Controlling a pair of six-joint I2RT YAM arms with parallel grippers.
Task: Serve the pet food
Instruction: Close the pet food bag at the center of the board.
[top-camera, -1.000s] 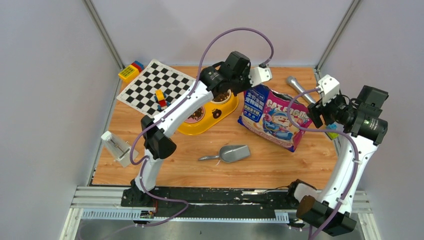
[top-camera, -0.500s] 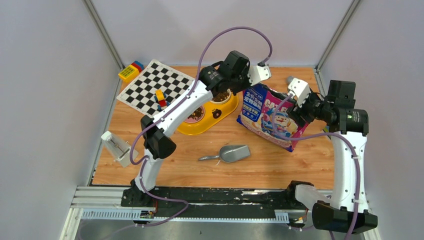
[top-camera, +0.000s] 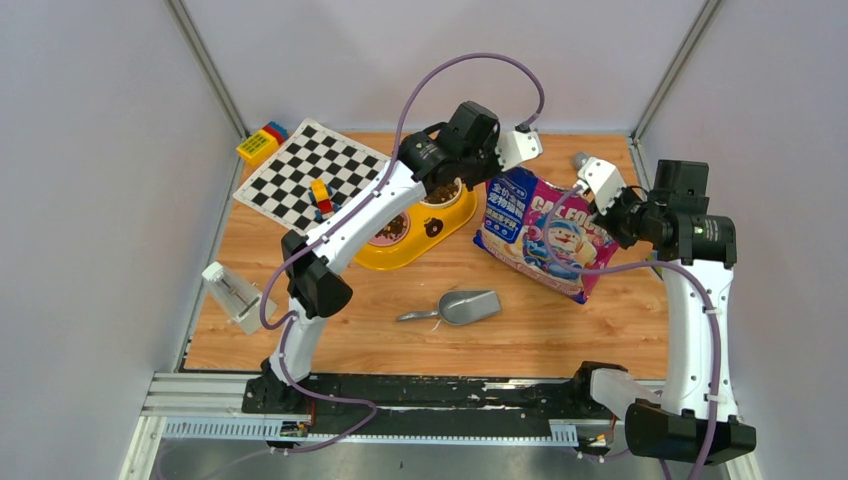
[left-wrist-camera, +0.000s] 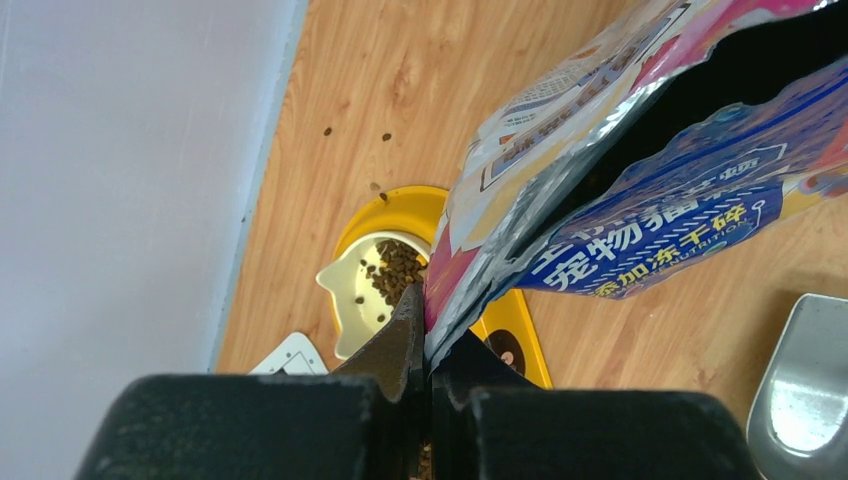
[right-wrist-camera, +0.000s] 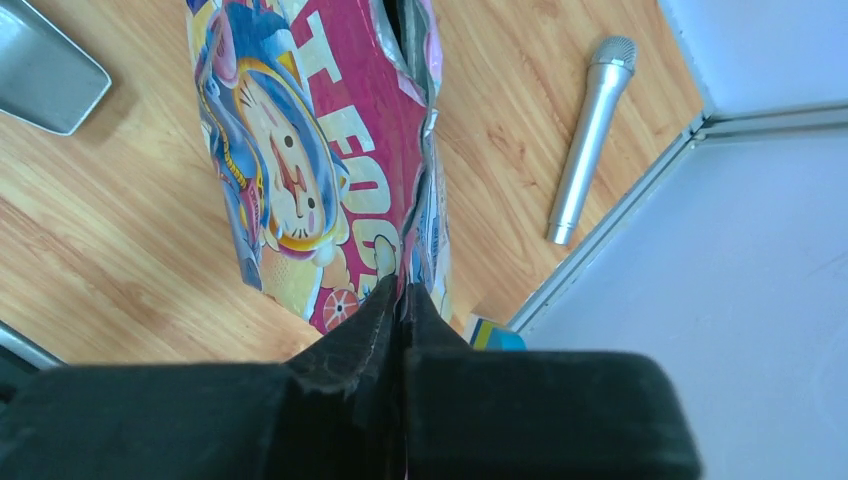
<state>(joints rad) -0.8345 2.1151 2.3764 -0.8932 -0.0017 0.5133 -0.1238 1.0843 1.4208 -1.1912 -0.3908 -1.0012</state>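
Note:
The glossy blue-and-pink bag (top-camera: 545, 232) with a cartoon cat stands on the wooden table, its top torn open. My left gripper (top-camera: 492, 175) is shut on the bag's left top corner, and the foil edge sits pinched between the fingers in the left wrist view (left-wrist-camera: 430, 330). My right gripper (top-camera: 600, 205) is shut on the bag's right edge (right-wrist-camera: 402, 295). Pet food (left-wrist-camera: 400, 268), dark brown kibble, lies in the far bowl of the yellow feeder (top-camera: 455, 215). The other bowl (top-camera: 392, 230) also holds some. A few loose pellets (left-wrist-camera: 385, 137) lie on the wood.
A grey scoop (top-camera: 460, 307) lies in front of the feeder. A silver microphone (right-wrist-camera: 590, 130) lies behind the bag near the back right corner. A checkerboard mat (top-camera: 310, 175) with toy bricks (top-camera: 321, 198) covers the back left. White walls enclose the table.
The right arm swung left to the bag's right edge and its jaws closed on it. The left arm and the bag's left corner stayed put.

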